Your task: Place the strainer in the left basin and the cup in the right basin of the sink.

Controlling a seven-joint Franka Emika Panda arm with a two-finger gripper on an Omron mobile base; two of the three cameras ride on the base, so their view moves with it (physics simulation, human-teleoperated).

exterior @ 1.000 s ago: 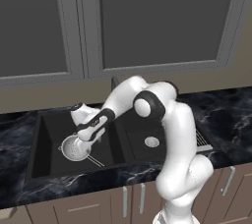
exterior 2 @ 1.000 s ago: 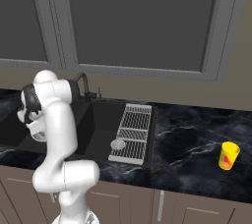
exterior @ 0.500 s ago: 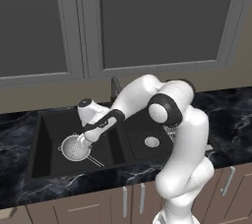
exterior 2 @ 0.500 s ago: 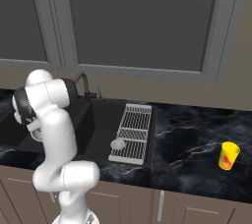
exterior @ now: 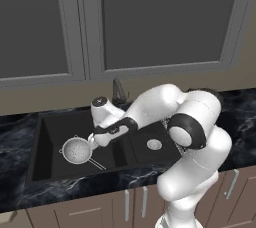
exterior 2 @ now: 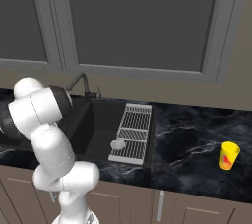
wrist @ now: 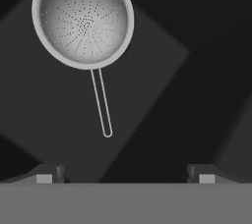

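Already the strainer (exterior: 76, 150) rests in the left basin (exterior: 50, 137) at the empty, wide-spread gripper's (wrist: 125, 173) eleven o'clock, so swinging toward the far cup (exterior 2: 228, 155) risks clipping the faucet (exterior: 118, 91).
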